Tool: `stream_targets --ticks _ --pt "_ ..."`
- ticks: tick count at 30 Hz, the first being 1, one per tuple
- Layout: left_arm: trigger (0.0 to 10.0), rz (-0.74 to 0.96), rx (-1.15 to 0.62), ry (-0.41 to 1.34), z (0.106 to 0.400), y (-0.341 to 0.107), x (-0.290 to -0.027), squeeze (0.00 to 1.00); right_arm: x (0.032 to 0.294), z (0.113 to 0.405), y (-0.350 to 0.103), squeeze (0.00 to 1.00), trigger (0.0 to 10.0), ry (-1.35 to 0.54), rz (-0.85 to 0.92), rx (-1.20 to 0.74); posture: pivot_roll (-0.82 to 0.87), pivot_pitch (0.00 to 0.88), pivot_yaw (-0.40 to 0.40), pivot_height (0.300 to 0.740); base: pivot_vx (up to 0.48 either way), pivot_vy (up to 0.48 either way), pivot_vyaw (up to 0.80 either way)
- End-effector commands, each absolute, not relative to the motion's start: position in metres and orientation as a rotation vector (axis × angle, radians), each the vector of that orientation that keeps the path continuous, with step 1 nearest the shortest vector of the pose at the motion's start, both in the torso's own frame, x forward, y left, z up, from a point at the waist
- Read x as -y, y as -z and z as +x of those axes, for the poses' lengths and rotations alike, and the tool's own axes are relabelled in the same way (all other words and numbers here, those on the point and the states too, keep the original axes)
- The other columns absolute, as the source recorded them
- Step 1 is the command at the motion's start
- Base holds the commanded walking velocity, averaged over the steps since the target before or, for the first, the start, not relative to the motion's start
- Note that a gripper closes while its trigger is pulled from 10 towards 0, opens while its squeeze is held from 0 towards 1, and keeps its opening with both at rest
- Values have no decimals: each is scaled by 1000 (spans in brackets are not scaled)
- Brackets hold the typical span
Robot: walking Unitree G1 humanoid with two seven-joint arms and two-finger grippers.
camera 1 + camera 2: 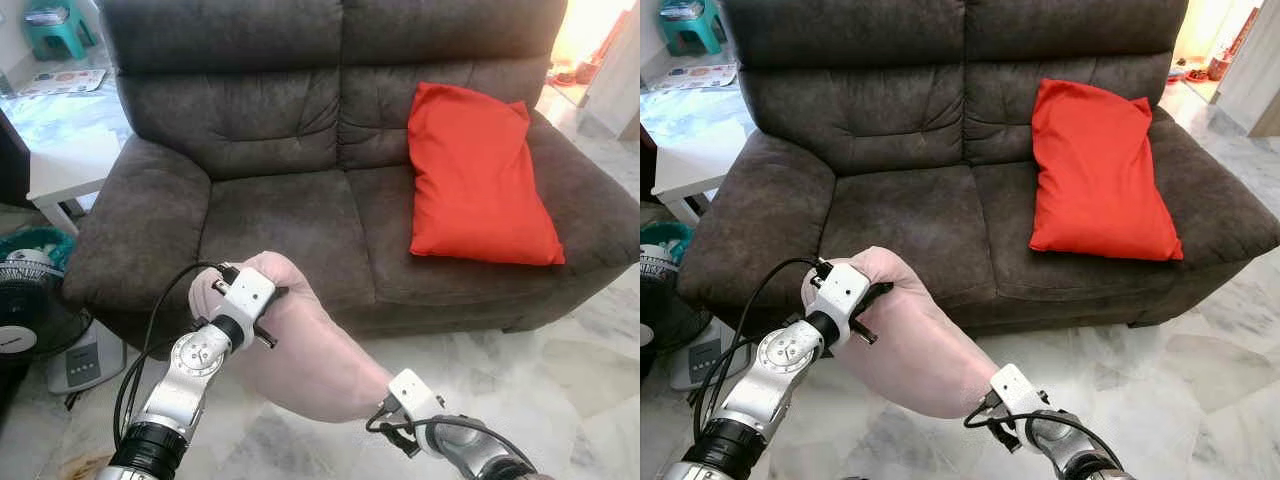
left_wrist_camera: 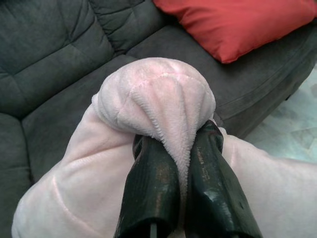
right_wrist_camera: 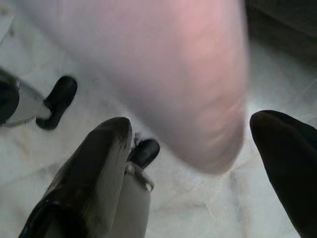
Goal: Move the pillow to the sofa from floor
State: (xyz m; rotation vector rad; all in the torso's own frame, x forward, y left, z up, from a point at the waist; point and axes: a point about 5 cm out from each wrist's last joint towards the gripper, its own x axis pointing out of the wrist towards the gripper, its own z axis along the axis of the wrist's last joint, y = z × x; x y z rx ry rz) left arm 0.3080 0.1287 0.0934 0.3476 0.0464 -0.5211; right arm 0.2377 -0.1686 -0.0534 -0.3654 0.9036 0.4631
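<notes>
before sofa (image 1: 290,210), pink pillow (image 1: 300,350) slanting, left gripper (image 2: 178,163) pinching

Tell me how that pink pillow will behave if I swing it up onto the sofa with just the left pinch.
Probably floppy: the pink pillow bunches into folds between the left gripper fingers and sags down toward the open right gripper. It looks light, since a corner pinch holds it up. The fuzzy cover likely resists slipping, but the free end may drag on the sofa edge.
</notes>
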Motion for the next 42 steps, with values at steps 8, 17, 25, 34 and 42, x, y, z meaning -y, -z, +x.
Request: stream_targets --ticks 8,17,25,34,42 --pt "10000 295 164 574 319 -148 -115 0 165 242 50 0 10000 -468 -330 -870 159 71 -9 740 0 0 0" --pt "10000 293 162 593 318 -151 -115 0 164 243 49 0 0 -486 -333 -865 162 72 -6 740 0 0 0" --pt "10000 306 150 598 319 -150 -115 0 161 241 51 0 0 -493 -345 -863 161 70 -5 740 0 0 0" --pt "10000 330 129 601 318 -144 -116 0 160 240 52 0 0 -494 -350 -854 159 68 -3 740 0 0 0" --pt "10000 342 110 592 318 -139 -118 0 159 240 51 0 0 -491 -331 -833 156 67 -3 740 0 0 0"
